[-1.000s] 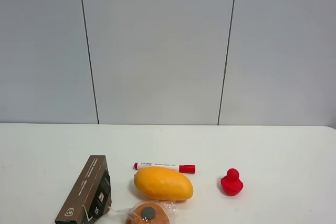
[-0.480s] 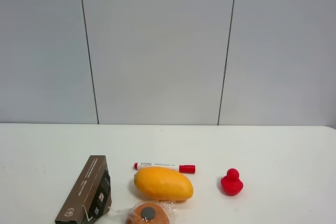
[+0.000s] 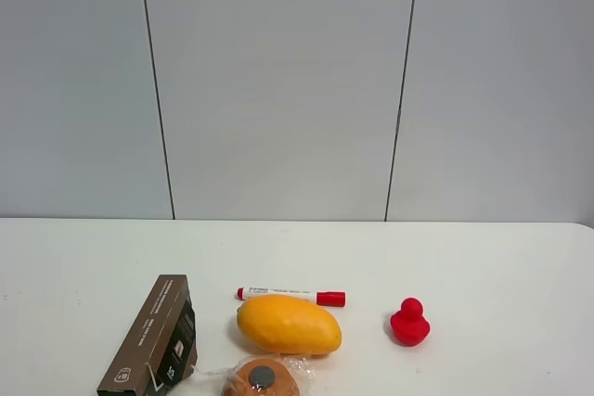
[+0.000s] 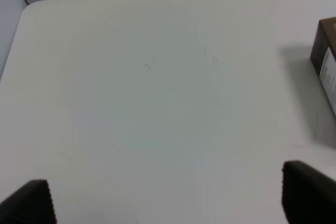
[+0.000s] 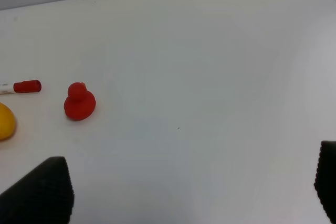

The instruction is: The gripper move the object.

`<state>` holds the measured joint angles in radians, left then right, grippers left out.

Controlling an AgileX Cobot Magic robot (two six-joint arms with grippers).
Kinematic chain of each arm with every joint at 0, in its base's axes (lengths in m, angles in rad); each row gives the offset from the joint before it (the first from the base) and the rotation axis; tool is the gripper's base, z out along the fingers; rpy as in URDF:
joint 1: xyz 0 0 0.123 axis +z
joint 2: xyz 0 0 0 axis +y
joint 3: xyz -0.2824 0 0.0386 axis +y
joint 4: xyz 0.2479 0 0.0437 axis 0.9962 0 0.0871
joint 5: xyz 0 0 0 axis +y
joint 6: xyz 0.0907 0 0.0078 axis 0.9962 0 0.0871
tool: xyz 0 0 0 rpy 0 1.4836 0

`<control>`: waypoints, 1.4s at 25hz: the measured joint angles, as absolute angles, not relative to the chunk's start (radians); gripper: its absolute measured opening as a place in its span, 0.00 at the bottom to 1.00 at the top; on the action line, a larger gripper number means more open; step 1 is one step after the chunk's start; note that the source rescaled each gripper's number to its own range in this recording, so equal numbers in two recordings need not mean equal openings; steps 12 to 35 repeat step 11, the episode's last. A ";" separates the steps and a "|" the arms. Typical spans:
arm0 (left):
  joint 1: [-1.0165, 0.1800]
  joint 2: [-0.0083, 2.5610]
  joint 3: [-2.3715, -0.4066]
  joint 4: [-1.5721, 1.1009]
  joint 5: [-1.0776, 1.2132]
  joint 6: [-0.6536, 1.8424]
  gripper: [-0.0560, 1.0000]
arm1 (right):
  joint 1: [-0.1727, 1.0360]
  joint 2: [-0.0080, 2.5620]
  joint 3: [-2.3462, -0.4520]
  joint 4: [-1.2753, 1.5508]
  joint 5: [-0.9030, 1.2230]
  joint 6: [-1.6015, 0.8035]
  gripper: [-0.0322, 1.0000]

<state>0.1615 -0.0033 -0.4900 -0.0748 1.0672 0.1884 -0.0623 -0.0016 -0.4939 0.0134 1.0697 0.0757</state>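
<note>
Both grippers hang above the white table [image 3: 483, 266] with their jaws spread wide, holding nothing: the left gripper [image 4: 168, 198] shows only two dark fingertips [image 4: 307, 190] over bare tabletop, and the right gripper [image 5: 194, 187] likewise shows one black pad [image 5: 42, 190] at each lower corner of its wrist view. Neither arm appears in the high exterior view.

From the high view, the mango [image 3: 289, 324] lies on its side near the front edge of the table, a little left of centre, untouched by either gripper. Just behind it, on the far side, a red-capped marker [image 3: 291, 297] lies crosswise, close to the fruit. Nearer the camera, a round brown-orange item in clear wrap [image 3: 263, 378] sits just in front of the mango, partly cut off by the frame edge. To the left, a long brown box [image 3: 153, 338] lies angled on the table, near the mango but apart from it. To the right, a small red duck [image 3: 409, 323] stands well clear of the fruit.

The right wrist view takes in the duck, the marker's red cap and a sliver of the mango; the left wrist view catches only a corner of the box.
</note>
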 joint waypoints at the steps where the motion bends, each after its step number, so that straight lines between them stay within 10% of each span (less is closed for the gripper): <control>1: 0.162 -0.003 -0.490 -0.075 1.067 0.188 0.93 | -0.062 -0.002 -0.494 0.013 1.070 0.076 1.00; 35: 0.162 -0.003 -0.490 -0.075 1.067 0.184 0.93 | -0.062 -0.002 -0.494 0.013 1.070 0.076 1.00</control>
